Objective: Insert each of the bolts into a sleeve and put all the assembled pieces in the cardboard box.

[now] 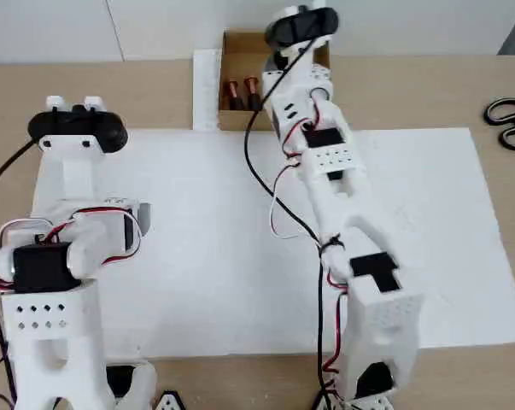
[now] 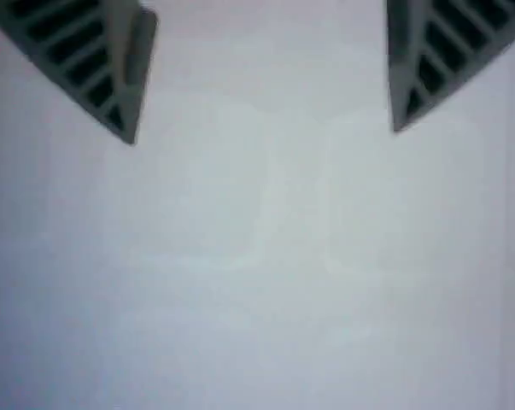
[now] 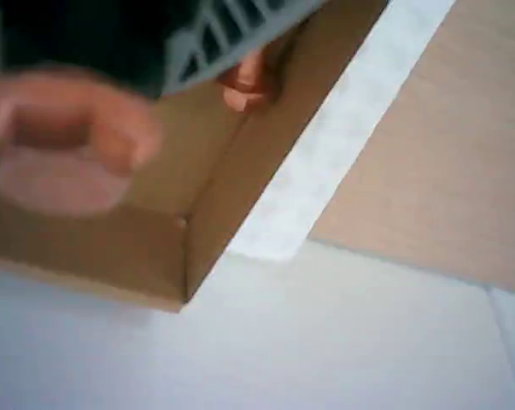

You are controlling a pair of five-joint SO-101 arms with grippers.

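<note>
High view: the right arm [image 1: 334, 162] stretches to the cardboard box [image 1: 240, 38] at 12 o'clock on the table [image 1: 428, 85], and two copper assembled pieces [image 1: 240, 92] lie inside.

Left wrist view: the left hand [image 2: 264, 132] hangs wide open over the white sheet [image 2: 257, 282].

Right wrist view: the right hand [image 3: 180, 51] hangs over the box's interior beside a copper piece [image 3: 244, 81]. I cannot tell whether it grips. The task looks nearly finished.

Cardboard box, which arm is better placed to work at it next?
Right. The right arm reaches over the cardboard box, where copper pieces lie. The left tool hangs open and empty over the white sheet, away from the box.
</note>
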